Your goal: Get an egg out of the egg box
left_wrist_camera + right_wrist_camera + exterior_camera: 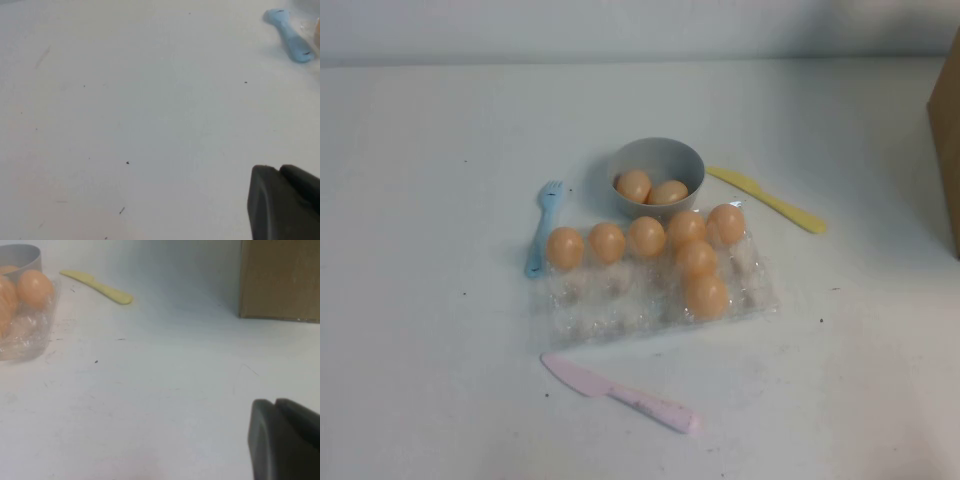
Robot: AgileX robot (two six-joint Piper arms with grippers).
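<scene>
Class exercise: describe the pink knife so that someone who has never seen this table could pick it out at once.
Find the clear plastic egg box holding orange eggs in the middle of the white table. On the table just in front of it, nearer the robot, lies the pink knife. The other knife is yellow and lies beyond the box, beside the grey bowl.

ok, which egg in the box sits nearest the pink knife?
The egg alone in the egg box's near row, right side. Other box eggs sit farther back; neither gripper shows in the high view.

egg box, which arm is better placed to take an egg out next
Right, probably. The right gripper sees the egg box and an egg. The left gripper sees mostly bare table and the blue fork. Neither arm shows in the high view.
</scene>
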